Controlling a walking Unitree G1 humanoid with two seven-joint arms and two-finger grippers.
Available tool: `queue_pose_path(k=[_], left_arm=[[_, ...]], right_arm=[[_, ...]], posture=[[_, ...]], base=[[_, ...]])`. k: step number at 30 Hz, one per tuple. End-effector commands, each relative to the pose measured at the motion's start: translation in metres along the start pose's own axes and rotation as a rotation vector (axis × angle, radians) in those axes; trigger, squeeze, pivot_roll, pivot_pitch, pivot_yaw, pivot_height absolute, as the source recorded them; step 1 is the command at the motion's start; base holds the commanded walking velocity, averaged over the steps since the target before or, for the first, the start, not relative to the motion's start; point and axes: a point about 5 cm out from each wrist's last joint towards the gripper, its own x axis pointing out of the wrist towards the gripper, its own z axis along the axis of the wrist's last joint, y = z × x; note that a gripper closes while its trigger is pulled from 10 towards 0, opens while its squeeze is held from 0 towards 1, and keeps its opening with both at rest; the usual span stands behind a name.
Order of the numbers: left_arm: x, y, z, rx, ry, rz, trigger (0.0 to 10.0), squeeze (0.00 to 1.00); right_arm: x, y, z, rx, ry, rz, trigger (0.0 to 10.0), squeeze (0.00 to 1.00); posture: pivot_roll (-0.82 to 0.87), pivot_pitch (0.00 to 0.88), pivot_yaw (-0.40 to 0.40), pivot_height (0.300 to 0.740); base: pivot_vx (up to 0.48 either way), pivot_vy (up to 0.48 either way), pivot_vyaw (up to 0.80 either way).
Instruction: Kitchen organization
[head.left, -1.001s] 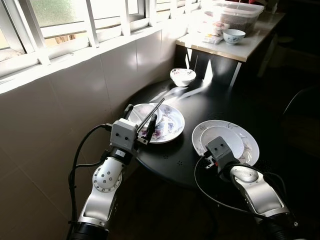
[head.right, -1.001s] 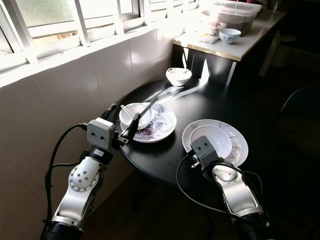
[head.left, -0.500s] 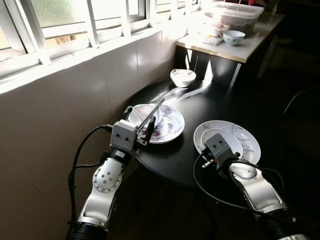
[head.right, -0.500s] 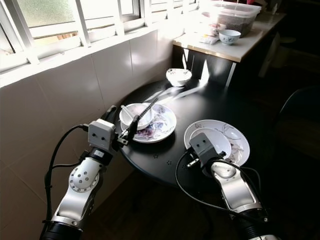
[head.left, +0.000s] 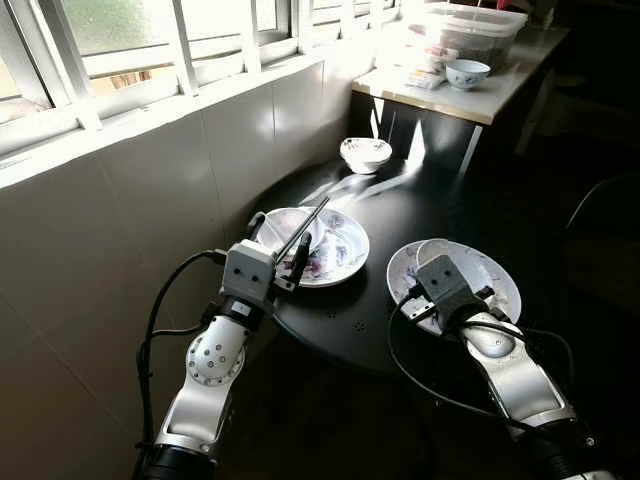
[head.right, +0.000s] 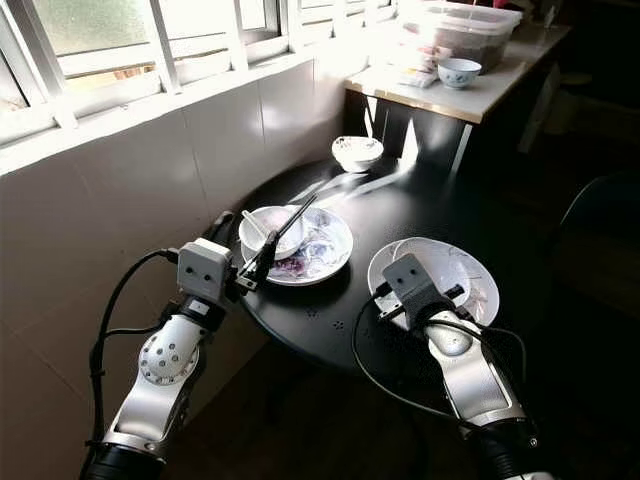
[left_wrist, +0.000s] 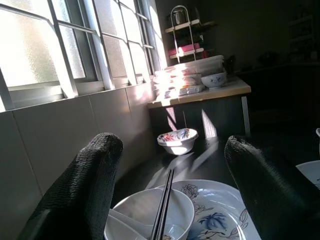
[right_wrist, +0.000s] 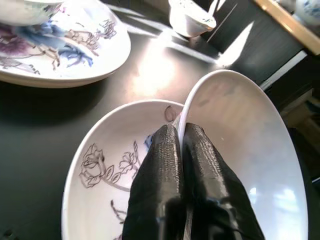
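1. The left gripper (left_wrist: 170, 200) hovers with fingers spread wide just short of the small bowl (left_wrist: 150, 217) holding chopsticks (left_wrist: 162, 212) on the patterned plate (head.left: 335, 250) — best kept clear of those sticks.
2. The right gripper (right_wrist: 179, 150) pinches the rim of the upper plate (right_wrist: 240, 150), tilted above the lower plate (right_wrist: 100, 165) on the round table (head.left: 400, 205) — lift it slowly and keep the pinch firm, since I judge a thin rim slips easily.
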Motion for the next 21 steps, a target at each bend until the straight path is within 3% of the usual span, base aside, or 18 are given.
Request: queue_pose_path(k=[1,5,8,10,19,21], left_arm=[[0.002,0.001,-0.001,0.003,0.013,0.001,10.0,0.00],[0.002,0.001,-0.001,0.003,0.013,0.000,10.0,0.00],[0.002,0.000,-0.001,0.002,0.013,-0.001,10.0,0.00],[0.002,0.001,-0.001,0.002,0.013,0.000,10.0,0.00],[0.003,0.006,-0.002,-0.036,0.029,0.026,10.0,0.00],[0.003,0.005,-0.002,-0.049,0.033,0.021,10.0,0.00]], right_arm=[[0.000,-0.011,0.017,-0.024,-0.091,-0.072,0.0,0.00],[-0.001,-0.013,0.022,-0.045,-0.142,-0.111,0.0,0.00],[-0.004,-0.014,0.036,-0.091,-0.250,-0.137,0.0,0.00],[-0.005,-0.011,0.042,-0.076,-0.295,-0.124,0.0,0.00],[-0.011,0.000,0.058,-0.164,-0.436,-0.081,0.0,0.00],[-0.012,0.001,0.062,-0.169,-0.468,-0.080,0.0,0.00]], posture=[[0.05,0.000,-0.029,0.740],[0.05,0.000,-0.028,0.740],[0.05,0.000,-0.027,0.740],[0.05,0.000,-0.026,0.740],[0.05,0.000,-0.027,0.740],[0.05,0.000,-0.027,0.740]], base=[[0.000,0.000,0.00],[0.000,0.000,0.00],[0.000,0.000,0.00],[0.000,0.000,0.41],[0.000,0.000,0.80],[0.000,0.441,0.80]])
